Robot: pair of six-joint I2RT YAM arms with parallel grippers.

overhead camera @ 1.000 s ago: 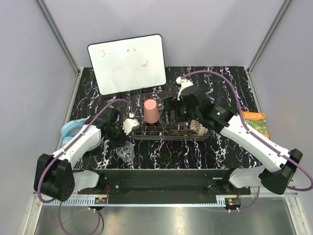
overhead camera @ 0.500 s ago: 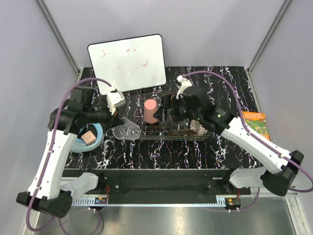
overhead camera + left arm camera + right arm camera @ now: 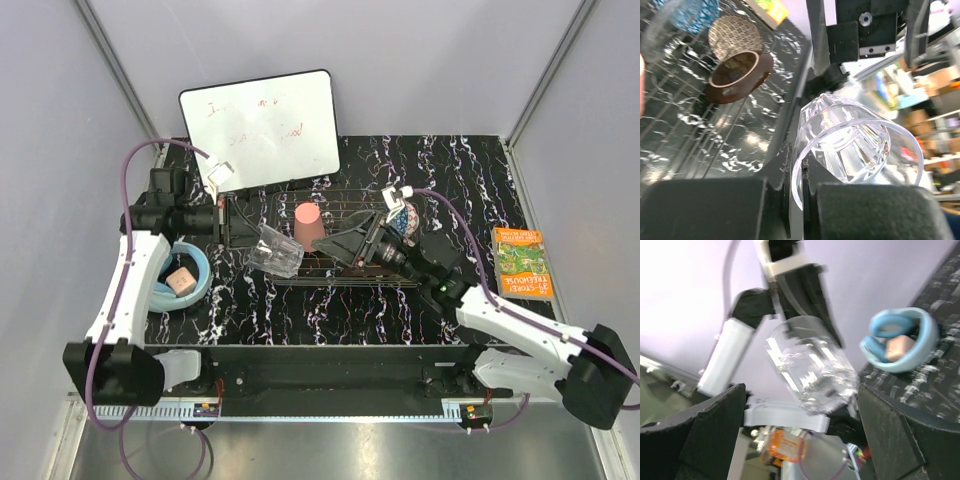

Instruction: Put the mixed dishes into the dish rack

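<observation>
Clear glass tumbler [image 3: 278,250] pinched by rim in left jaws, right jaws wide, facing it

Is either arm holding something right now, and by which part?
The left gripper pinches the clear glass by its rim, the wall clamped between its two fingers. The right gripper is open and holds nothing.

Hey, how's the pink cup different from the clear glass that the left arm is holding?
The pink cup is opaque; the clear glass is see-through. The pink cup stands on end inside the dish rack; the clear glass is tipped on its side. Nothing grips the pink cup, while the left gripper has its jaws shut on the clear glass's rim. Both are drinking vessels.
</observation>
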